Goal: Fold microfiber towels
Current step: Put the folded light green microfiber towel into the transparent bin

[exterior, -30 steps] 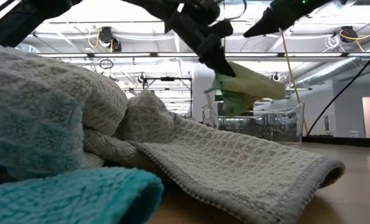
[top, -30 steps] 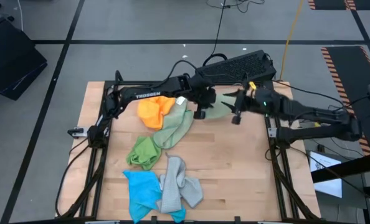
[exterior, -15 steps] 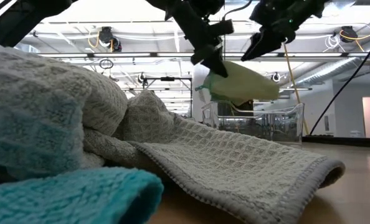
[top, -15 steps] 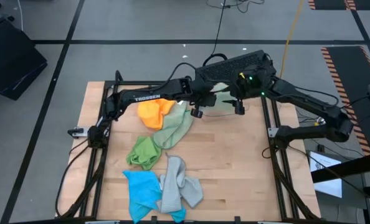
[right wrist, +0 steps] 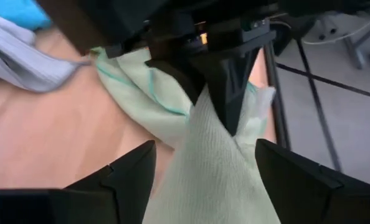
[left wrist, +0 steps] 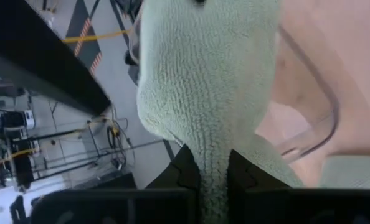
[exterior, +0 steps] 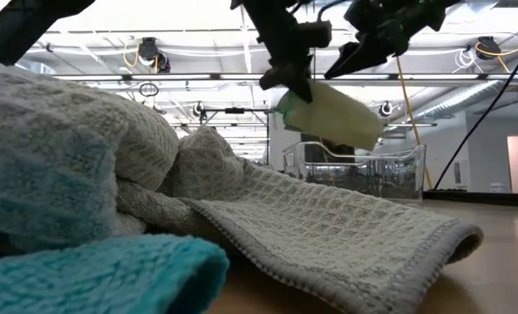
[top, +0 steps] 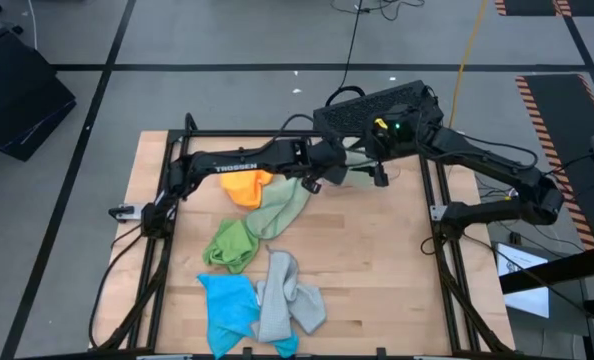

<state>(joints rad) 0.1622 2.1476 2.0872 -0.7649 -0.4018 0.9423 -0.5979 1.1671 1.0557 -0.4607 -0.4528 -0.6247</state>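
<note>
Pale green towel (exterior: 333, 114) pinched in left fingers (left wrist: 211, 180), right fingers (right wrist: 205, 168) spread wide, six towels.

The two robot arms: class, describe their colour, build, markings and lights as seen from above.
Both are slim, dark, jointed arms. The left arm carries white TROSSEN lettering along its long link. The right arm shows a small green light and a yellow spot near its wrist. Each ends in a dark two-finger gripper, left gripper, right gripper, with angular black jaws.
</note>
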